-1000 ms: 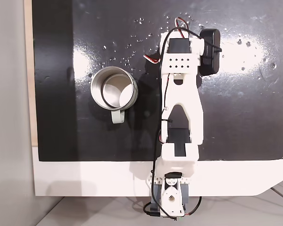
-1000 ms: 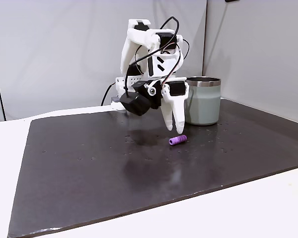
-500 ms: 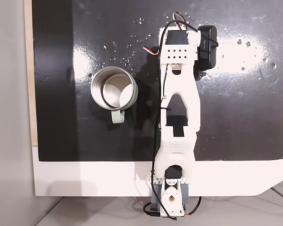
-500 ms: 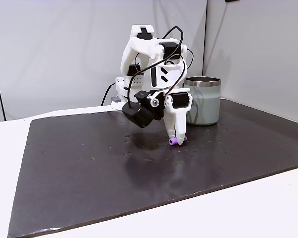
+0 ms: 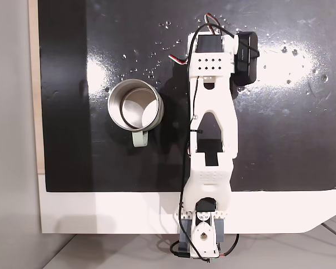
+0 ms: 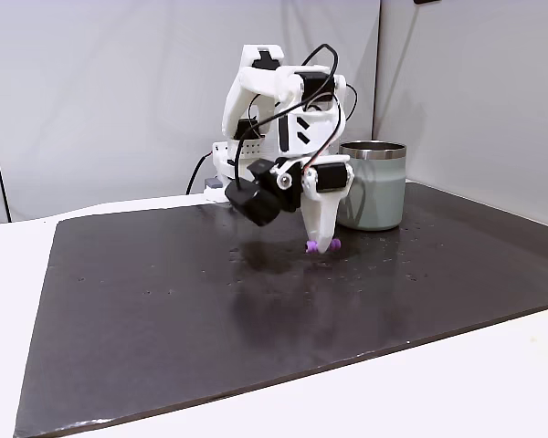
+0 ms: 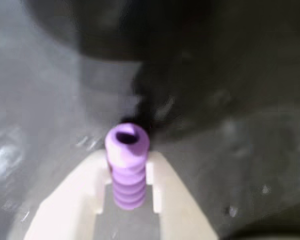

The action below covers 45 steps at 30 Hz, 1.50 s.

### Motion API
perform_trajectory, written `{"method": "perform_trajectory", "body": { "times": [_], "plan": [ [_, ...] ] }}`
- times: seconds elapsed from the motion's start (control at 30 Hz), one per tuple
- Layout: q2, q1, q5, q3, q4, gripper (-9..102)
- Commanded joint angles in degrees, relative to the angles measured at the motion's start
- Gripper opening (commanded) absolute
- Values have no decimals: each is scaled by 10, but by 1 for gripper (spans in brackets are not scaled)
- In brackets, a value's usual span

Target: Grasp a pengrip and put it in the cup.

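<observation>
Step in hand: we judge this to be the grasp itself. In the side fixed view the tool (image 6: 321, 245) is down at the dark mat, and we see purple showing on both sides of its tips.
Tool state: in the wrist view the two pale fingers (image 7: 85, 200) sit tight against either side of the pengrip (image 7: 126, 165), so we read the tool as clamped on it.
Pengrip, place: between the tool's tips, at or just above the mat (image 6: 210, 301); we cannot tell whether it has left the surface. In the side fixed view it lies near the cup, to the cup's left and a little nearer the camera.
Cup, place: the cup (image 5: 135, 105) stands upright and looks empty in the top fixed view, left of the arm (image 5: 213, 112), its pale handle tab pointing toward the arm's base. In the side fixed view it stands just behind and right of the tool (image 6: 374, 185).
Next move, as we judge it: lift the pengrip clear of the mat with the grip kept firm, raise it above the cup's rim, carry it sideways over the opening, then let go. The rim is well above the mat, so height must come before the sideways travel.
Count: one pengrip, one cup, one arm, one mat on a white desk (image 5: 129, 213).
</observation>
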Motion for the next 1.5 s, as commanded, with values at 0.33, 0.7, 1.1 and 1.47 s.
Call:
{"method": "perform_trajectory", "body": {
  "times": [0.33,0.7,1.1,1.47],
  "plan": [
    [313,-33,14,-33,139,0],
    [355,-198,34,-76,250,0],
    [352,-313,33,6,268,0],
    [354,-313,53,18,267,17]
  ]
}}
